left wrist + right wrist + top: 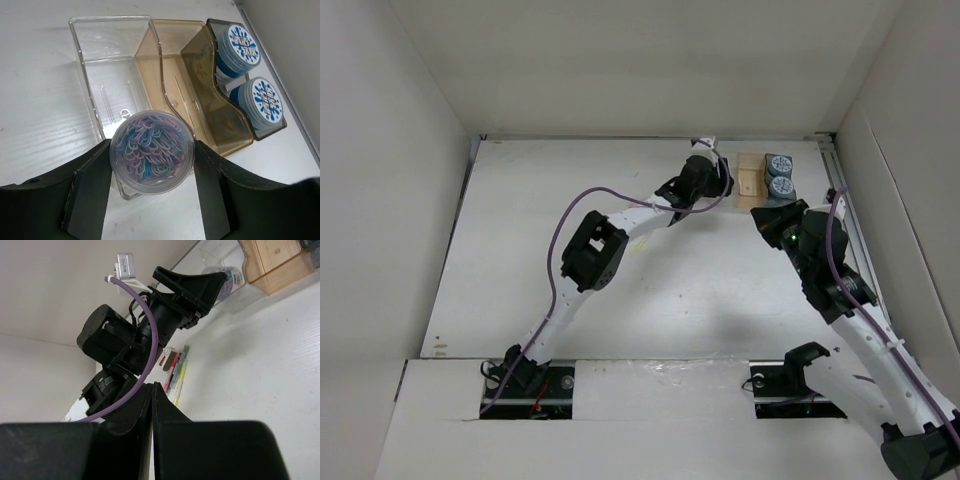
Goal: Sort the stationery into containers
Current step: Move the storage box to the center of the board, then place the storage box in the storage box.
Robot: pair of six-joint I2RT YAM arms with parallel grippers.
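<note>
On the white table (35, 100), the left gripper (151, 167) clamps the round pot (152, 147), its flat end facing the wrist camera, over the tray's clear compartment (95, 65); two rolls (243, 45) fill the dark section; pens (176, 371) lie under the arm; the right gripper (153, 390) is closed and empty

The left arm (582, 255) is stretched far forward, the left gripper (151, 150) clamped around a round pot (150, 132); the right gripper (152, 390) is held pinched shut.
</note>
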